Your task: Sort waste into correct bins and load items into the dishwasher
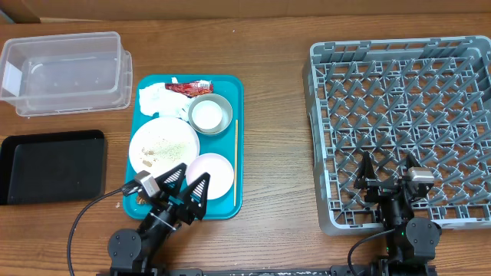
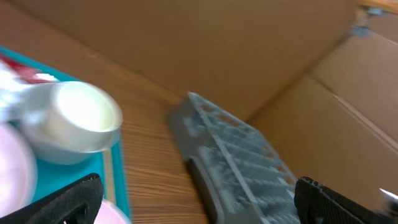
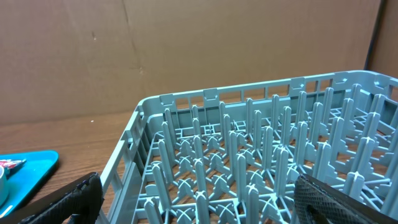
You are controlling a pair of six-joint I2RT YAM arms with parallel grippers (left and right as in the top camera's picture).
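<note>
Table [image 1: 276, 115] seen from above. At far left, a clear tub [image 1: 61, 37] sits behind a black tray [image 1: 52, 165]. Next, a teal tray [image 1: 238, 100] carries a crumpled white napkin [image 1: 161, 101] and a red wrapper [image 1: 192, 87] along its back edge, a bowl [image 1: 209, 114] just right of the napkin, a large plate [image 1: 180, 157] strewn with rice scraps [image 1: 165, 144], a small plate [image 1: 215, 175] at front right, and a thin wooden stick [image 1: 235, 161] along the right rim. The left hand [image 1: 195, 170] hovers over the teal tray's front edge, fingers spread wide, holding nothing. At right stands the grey dish rack [image 1: 314, 115]. The right hand [image 1: 387, 161], also spread wide and holding nothing, sits over its front edge.
</note>
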